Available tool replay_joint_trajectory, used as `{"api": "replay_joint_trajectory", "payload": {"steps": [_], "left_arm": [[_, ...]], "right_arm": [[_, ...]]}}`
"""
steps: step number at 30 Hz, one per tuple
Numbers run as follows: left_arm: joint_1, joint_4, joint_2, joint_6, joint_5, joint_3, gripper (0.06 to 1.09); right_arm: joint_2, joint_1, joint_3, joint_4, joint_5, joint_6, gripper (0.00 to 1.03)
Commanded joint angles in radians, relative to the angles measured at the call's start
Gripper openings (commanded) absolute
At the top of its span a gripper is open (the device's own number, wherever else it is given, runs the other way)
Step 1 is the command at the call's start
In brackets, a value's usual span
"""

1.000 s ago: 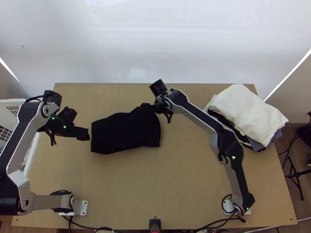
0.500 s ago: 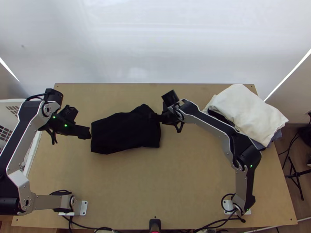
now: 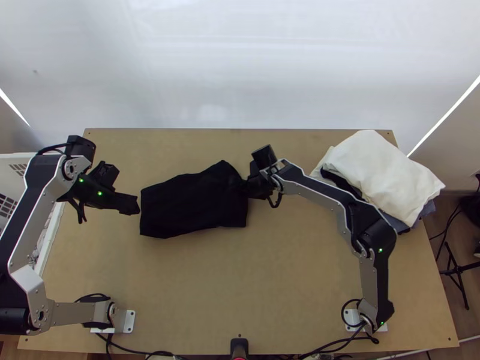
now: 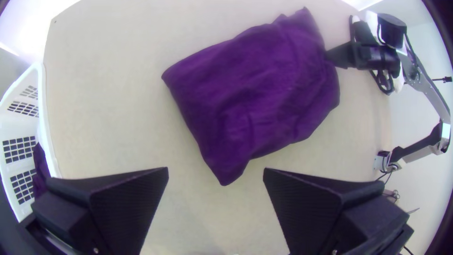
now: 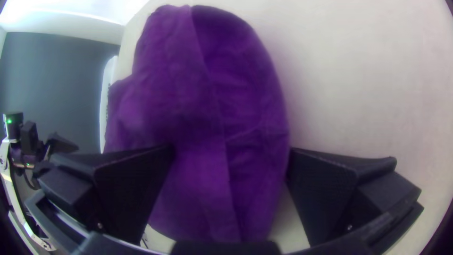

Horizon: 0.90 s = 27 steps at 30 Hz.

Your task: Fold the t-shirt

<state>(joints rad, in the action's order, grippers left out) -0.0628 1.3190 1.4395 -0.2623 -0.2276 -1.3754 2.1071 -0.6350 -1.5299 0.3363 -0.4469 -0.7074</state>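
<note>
From where I stood, the t-shirt (image 3: 195, 204) lay left of centre on the table (image 3: 252, 282), towards the far edge; the clothes pile (image 3: 381, 171) sat right of it, near the far right corner, and the basket (image 4: 42, 104) by the left edge.

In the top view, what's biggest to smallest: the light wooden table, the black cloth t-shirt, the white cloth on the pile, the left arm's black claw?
1. Table
2. T-shirt and white cloth: too alike to rank
3. Left arm's claw, clearly smallest
</note>
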Motion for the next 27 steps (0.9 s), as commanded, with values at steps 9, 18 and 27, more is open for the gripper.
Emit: {"api": "replay_joint_trajectory", "payload": {"steps": [9, 18, 27], "left_arm": [[-0.005, 0.006, -0.002, 0.003, 0.004, -0.013, 1.03], [-0.065, 0.017, -0.008, -0.029, 0.004, 0.007, 1.03], [-0.066, 0.009, 0.002, -0.029, 0.002, 0.009, 1.03]], "right_arm": [[0.140, -0.184, -0.191, -0.031, -0.016, -0.018, 0.98], [0.051, -0.118, -0.162, -0.025, 0.109, 0.074, 0.03], [-0.211, 0.028, -0.092, -0.022, 0.108, -0.043, 0.03]]}}
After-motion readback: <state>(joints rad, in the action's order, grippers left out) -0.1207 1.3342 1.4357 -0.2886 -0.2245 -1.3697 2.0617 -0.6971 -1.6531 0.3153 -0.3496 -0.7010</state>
